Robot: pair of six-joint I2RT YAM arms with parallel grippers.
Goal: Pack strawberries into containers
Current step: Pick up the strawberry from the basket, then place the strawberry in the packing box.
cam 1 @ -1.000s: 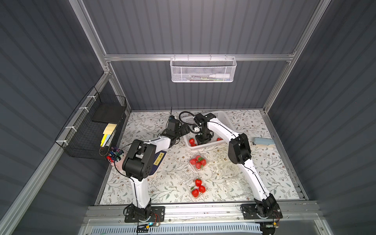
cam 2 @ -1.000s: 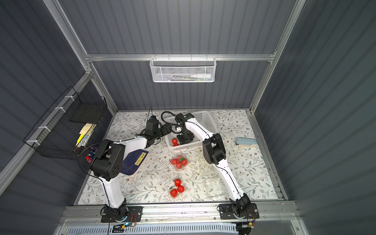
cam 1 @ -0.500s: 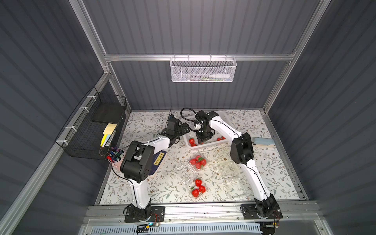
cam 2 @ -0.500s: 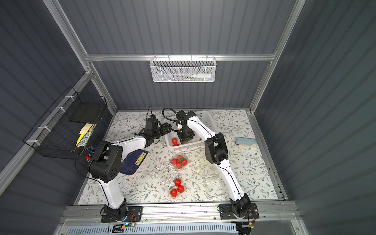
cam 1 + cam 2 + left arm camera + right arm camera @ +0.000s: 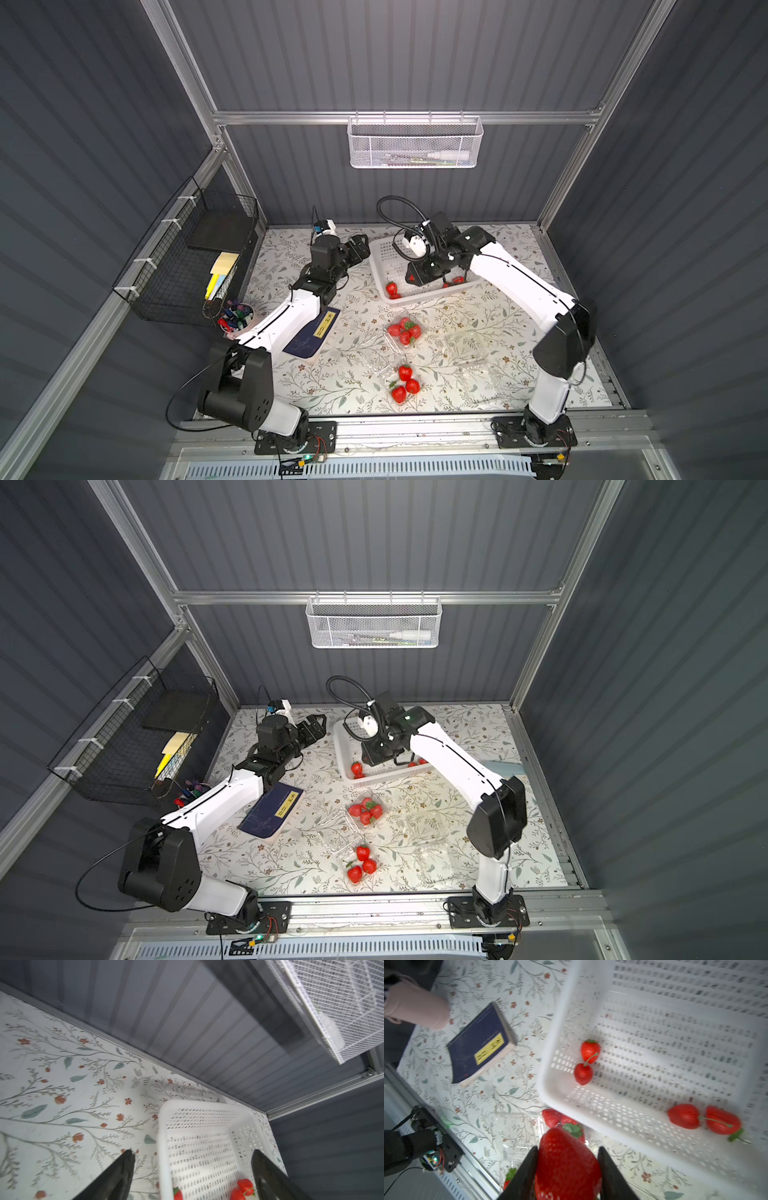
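Red fills your right gripper: its jaws are clamped on one strawberry, held over the white basket. Four more strawberries lie inside that basket in two pairs. Your left gripper hangs spread wide, holding nothing, at the basket's edge. On the floral table, one clear container holds four berries, a second container holds three, and a third container sits beside them.
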